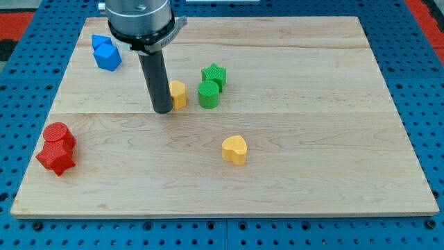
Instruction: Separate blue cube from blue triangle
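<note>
The blue cube (109, 57) and the blue triangle (100, 42) sit touching each other near the board's top left corner, the triangle just above the cube. My tip (163, 110) rests on the board below and to the right of them, well apart from both. It stands right against the left side of a yellow block (178, 94).
A green star (214, 74) and a green cylinder (208, 94) sit together right of the yellow block. A yellow heart (235, 149) lies lower, near the middle. A red cylinder (59, 134) and a red star (55, 157) sit at the left edge of the wooden board (312, 104).
</note>
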